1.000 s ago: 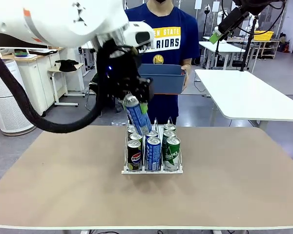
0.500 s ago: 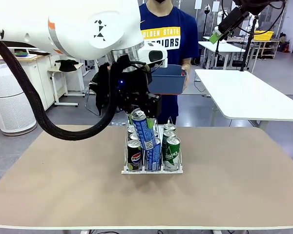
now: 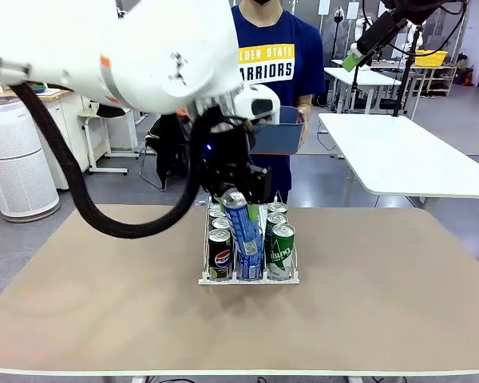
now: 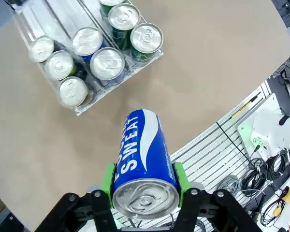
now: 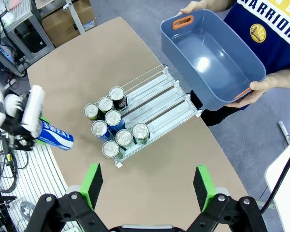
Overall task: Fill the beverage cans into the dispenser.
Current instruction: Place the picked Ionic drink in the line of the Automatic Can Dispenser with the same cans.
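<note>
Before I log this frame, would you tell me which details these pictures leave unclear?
- Front view: the rear of the dispenser is hidden behind the left gripper and its blue can, so the cans there can't be counted.
- Left wrist view: the dispenser's far end is cut off by the top edge.
- Right wrist view: the print on the racked cans is too small to read.

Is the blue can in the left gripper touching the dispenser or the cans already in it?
Apart. In the right wrist view the blue can, clamped in the left gripper, hangs well clear of the dispenser and its cans, with bare table between them.
</note>
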You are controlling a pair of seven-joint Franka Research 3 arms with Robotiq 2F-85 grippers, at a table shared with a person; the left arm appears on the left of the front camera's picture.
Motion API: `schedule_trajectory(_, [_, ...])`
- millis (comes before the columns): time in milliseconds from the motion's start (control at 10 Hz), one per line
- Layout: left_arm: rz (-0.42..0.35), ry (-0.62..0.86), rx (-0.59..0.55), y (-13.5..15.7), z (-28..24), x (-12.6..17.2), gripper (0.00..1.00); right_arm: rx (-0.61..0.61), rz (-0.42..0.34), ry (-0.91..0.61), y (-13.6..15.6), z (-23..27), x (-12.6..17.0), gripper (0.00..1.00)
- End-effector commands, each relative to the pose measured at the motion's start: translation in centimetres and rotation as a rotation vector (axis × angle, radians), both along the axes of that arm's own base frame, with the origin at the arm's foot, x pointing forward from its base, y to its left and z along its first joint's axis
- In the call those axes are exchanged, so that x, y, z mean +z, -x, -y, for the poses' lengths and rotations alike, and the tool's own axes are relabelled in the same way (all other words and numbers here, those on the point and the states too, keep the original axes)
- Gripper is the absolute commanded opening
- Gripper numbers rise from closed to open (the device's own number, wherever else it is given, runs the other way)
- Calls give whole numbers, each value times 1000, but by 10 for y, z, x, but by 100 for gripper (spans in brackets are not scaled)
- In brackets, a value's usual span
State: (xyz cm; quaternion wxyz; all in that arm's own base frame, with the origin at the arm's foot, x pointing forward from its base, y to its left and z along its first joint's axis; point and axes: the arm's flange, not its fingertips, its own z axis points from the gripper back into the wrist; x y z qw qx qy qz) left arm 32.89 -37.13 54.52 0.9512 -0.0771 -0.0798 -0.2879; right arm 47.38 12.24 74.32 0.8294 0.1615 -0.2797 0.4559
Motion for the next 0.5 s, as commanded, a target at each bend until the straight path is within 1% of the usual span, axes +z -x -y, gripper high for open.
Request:
schedule_trajectory(0, [-1, 67, 2, -17, 17, -21, 58, 11, 8, -10, 1, 1, -1, 100])
schedule_trajectory(100, [5, 81, 17, -20, 23, -33, 58, 11, 8, -10, 1, 1, -1, 100])
schedule_trajectory(200, [-9, 78, -4, -27, 24, -50, 58, 11, 8, -10, 1, 1, -1, 100])
schedule_trajectory(400, [-23, 41, 15, -36, 26, -70, 58, 11, 8, -10, 1, 1, -1, 100])
